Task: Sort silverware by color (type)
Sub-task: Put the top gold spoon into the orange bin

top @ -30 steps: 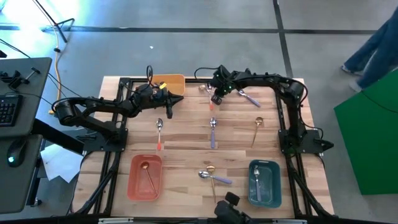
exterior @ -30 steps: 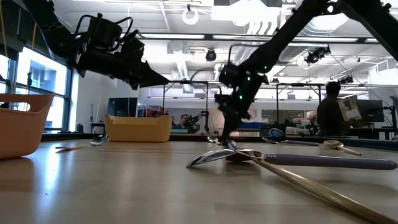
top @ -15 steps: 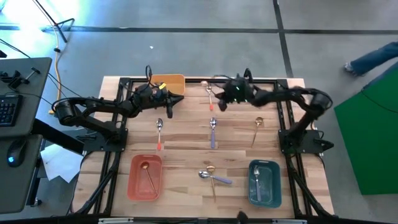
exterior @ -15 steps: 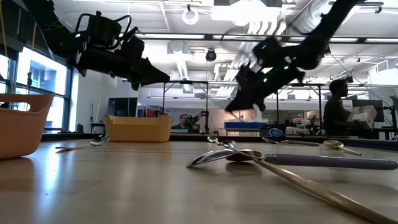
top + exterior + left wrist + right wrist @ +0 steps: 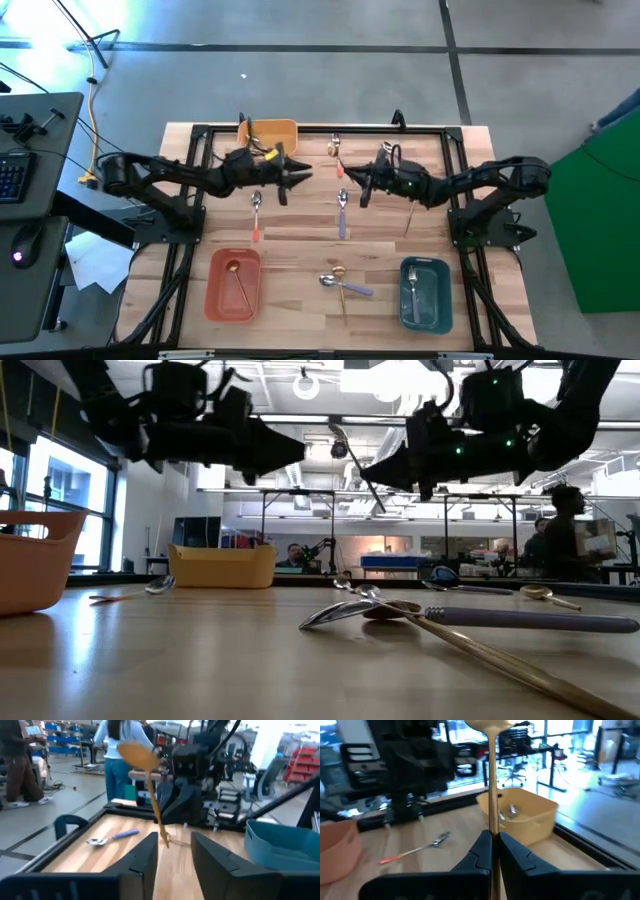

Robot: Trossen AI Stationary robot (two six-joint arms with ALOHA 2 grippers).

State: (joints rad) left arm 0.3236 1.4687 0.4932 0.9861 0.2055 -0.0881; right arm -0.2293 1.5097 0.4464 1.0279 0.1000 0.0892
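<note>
A gold spoon [image 5: 492, 795] was held upright in the right gripper [image 5: 494, 851], fingers closed on its handle, bowl uppermost. The right gripper [image 5: 366, 187] was raised over the middle of the table [image 5: 300, 215], facing the left gripper [image 5: 297, 178], which was also off the surface. In the left wrist view the left gripper's fingers [image 5: 145, 857] were seen parted with nothing between them.

On the table a red-handled spoon [image 5: 256, 212] was noted near the left gripper, a blue-handled spoon [image 5: 342, 212] at centre, another spoon [image 5: 336, 147] near the far edge, colour not clear. A crossed pair [image 5: 340, 283] lay near the front edge. One gold spoon [image 5: 237, 282] was seen in the red bin [image 5: 215, 290], one spoon [image 5: 415, 288] in the teal bin [image 5: 442, 295], and the orange bin [image 5: 285, 132] was at the far edge.
</note>
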